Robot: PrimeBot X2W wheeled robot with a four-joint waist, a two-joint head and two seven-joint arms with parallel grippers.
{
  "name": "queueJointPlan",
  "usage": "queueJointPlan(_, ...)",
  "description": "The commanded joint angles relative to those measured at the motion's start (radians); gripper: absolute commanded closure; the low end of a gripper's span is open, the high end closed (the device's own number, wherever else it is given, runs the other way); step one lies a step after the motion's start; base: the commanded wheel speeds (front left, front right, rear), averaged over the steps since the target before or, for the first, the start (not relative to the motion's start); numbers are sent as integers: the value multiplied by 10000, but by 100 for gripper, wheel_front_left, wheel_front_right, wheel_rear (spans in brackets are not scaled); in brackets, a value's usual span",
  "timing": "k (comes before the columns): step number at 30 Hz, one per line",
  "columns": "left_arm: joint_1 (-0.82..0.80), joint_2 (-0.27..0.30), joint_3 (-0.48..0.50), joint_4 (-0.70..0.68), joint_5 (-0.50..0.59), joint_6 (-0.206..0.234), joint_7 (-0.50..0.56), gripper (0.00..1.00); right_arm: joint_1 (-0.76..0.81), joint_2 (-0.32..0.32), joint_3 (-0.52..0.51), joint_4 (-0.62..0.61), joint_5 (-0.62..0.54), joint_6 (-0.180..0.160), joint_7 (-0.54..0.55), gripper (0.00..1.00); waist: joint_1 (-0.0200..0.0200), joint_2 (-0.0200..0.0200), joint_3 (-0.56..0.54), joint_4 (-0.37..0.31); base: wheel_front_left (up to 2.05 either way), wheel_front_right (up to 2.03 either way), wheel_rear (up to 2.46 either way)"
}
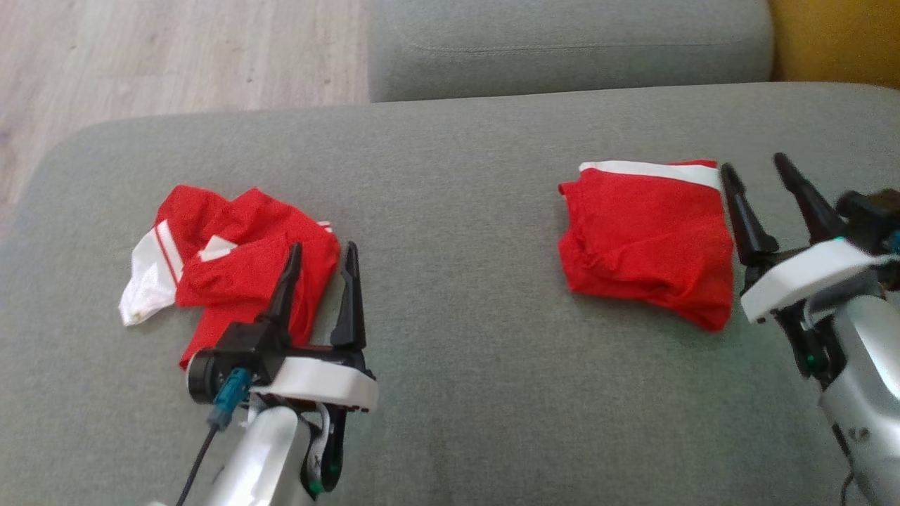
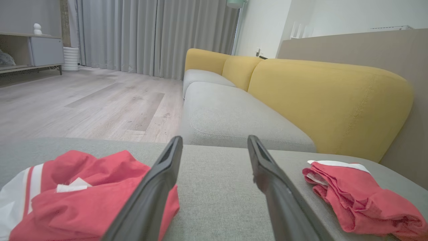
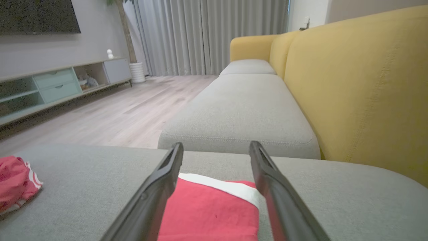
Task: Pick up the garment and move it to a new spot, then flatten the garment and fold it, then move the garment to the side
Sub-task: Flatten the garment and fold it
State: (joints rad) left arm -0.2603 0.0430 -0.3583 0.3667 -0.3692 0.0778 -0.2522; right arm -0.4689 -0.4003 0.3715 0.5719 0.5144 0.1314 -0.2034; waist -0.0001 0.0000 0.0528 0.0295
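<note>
A folded red garment (image 1: 647, 239) with a white band along its far edge lies flat on the grey sofa cushion (image 1: 450, 295), to the right. My right gripper (image 1: 754, 165) stands open at its right edge, holding nothing. In the right wrist view the same folded garment (image 3: 207, 217) lies below and between the spread fingers of my right gripper (image 3: 216, 144). A crumpled red and white garment (image 1: 232, 260) lies on the left. My left gripper (image 1: 322, 247) is open over its right side and empty. The left wrist view shows my left gripper (image 2: 214, 138) between the crumpled garment (image 2: 80, 197) and the folded one (image 2: 357, 201).
A second grey seat cushion (image 1: 569, 49) adjoins the far edge. The yellow backrest (image 2: 327, 100) runs along the right. Wooden floor (image 1: 176, 49) lies beyond the cushion's far left corner. A low TV cabinet (image 3: 60, 83) and curtains (image 3: 210, 36) stand across the room.
</note>
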Motion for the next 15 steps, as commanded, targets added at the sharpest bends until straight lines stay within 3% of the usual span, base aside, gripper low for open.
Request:
queueJointPlan(1, -304, 76, 389, -370, 64, -35, -95, 0, 215, 67, 4, -342, -114, -7, -122, 0, 1, 0, -36, -103, 0, 0, 0)
queueJointPlan(4, -218, 75, 475, -515, 164, -79, -95, 0, 860, 528, -1251, -928, -718, -7, -391, 0, 1, 0, -26, -235, 0, 0, 0)
queueJointPlan(9, 72, 74, 574, -815, 203, -195, -95, 0, 2211, 1897, -3064, -2374, -2141, -7, -556, 0, 1, 0, 117, -401, 0, 0, 0)
queueJointPlan(12, 220, 74, 588, -777, 180, -239, -95, 0, 2888, 2638, -3525, -3086, -2854, -7, -573, 0, 1, 0, 259, -478, 0, 0, 0)
queueJointPlan(15, 233, 73, 574, -781, 204, -288, -95, 0, 3207, 2926, -3720, -3465, -3288, -7, -577, 0, 1, 0, 381, -481, 0, 0, 0)
